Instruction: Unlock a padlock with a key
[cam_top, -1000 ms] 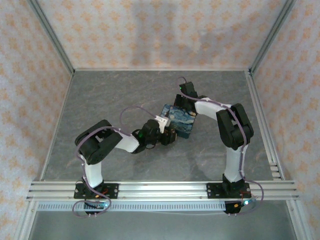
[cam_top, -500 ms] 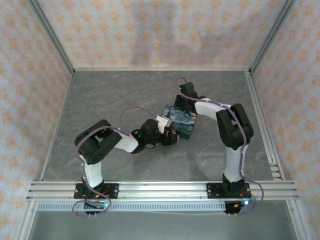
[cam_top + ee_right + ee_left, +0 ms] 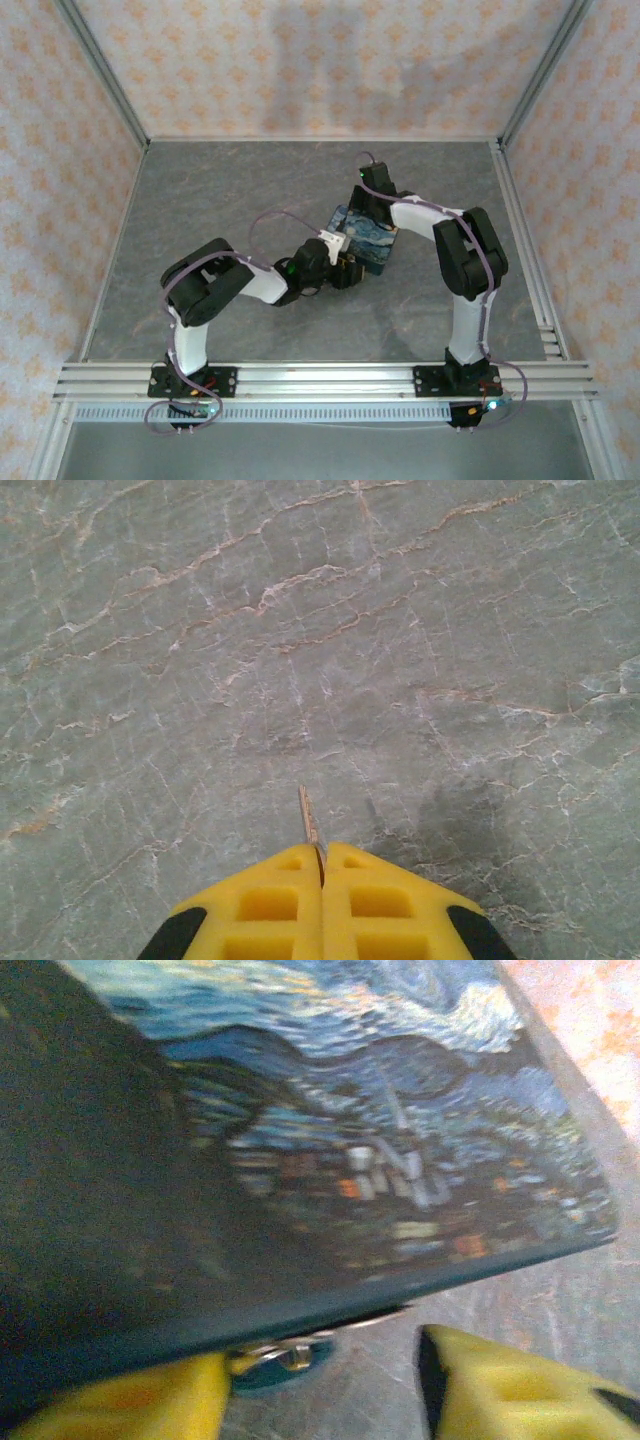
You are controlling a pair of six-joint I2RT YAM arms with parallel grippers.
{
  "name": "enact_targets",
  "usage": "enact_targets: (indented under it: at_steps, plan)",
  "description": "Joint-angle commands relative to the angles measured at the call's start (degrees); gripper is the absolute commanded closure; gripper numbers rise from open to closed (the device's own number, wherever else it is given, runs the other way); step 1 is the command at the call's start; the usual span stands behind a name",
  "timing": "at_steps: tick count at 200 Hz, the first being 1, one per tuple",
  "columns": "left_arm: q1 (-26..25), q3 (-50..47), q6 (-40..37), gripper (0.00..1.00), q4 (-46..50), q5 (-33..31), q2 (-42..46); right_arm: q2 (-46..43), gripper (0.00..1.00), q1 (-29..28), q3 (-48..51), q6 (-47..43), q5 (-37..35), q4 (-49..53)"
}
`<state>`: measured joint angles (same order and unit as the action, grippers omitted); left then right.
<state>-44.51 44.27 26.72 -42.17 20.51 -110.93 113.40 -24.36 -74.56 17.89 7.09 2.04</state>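
The right gripper (image 3: 322, 850) had its yellow jaws pressed together on the key (image 3: 309, 818), whose thin pale blade stuck out ahead over the grey marbled table (image 3: 300, 630). The left gripper (image 3: 325, 1365) had its jaws apart, with a small teal piece with brass-coloured metal between them, right at the dark edge of the box with the Starry Night picture. Seen from above, the box lay flat mid-table, between the two grippers.
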Motion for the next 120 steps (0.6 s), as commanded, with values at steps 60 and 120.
enact_targets:
  at_steps: [60, 120]
  plan:
    - [2.19, -1.81, 1.73, 0.56, -6.40, 10.01, -0.52, -0.81, 1.00, -1.75, 1.42, -0.57, 0.89, 5.61]
    - [3.43, -5.01, 2.27, 0.60, -6.52, 13.73, 3.88, -1.08, 1.00, -1.41, 0.84, -0.73, 0.53, 5.87]
